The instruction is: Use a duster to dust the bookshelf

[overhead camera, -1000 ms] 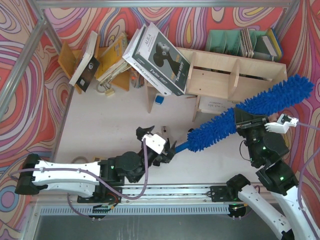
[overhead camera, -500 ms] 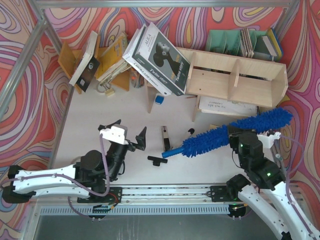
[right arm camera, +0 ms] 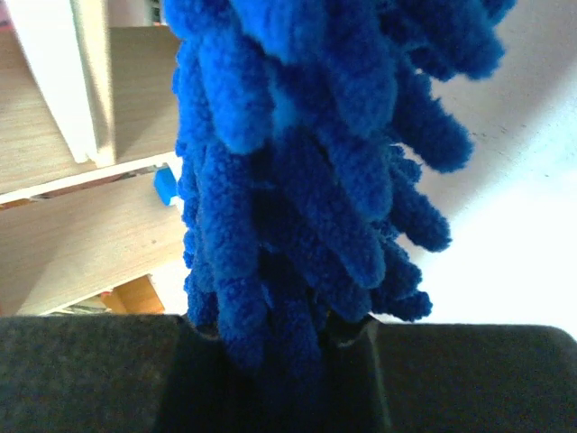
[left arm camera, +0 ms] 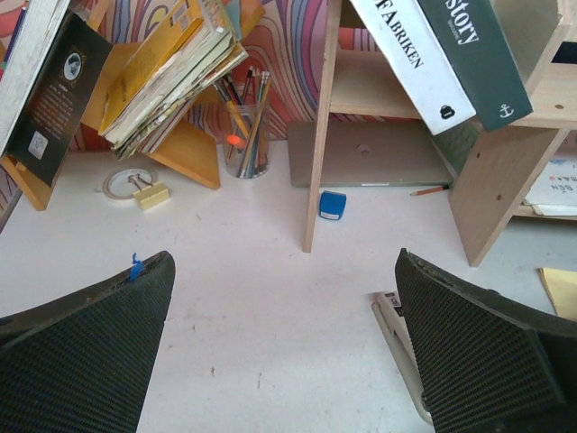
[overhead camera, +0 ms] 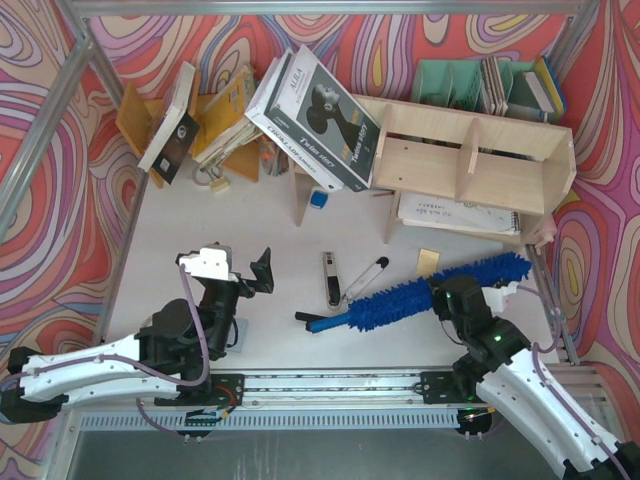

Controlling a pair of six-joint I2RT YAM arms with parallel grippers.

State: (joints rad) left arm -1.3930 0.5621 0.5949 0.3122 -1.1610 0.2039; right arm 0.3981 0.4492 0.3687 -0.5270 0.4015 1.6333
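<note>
**Right gripper** (overhead camera: 447,296): nearly closed, pinching the duster (overhead camera: 390,305) through its pile partway along, on the near side of the bookshelf (overhead camera: 470,165).

**Left gripper** (overhead camera: 240,272): spread wide, holding nothing, well apart from the bookshelf's left end.

**Duster:** bright blue shaggy microfibre. Its slim handle (overhead camera: 322,324) is free and points away from the bookshelf, and the fluffy tip lies near the bookshelf's right foot. Judged light and soft. The pile compresses, so the present hold may twist or slip, and the stiffer handle looks the sounder purchase.

**Bookshelf:** pale plywood with open compartments; books (overhead camera: 315,110) lean on its left end.
</note>
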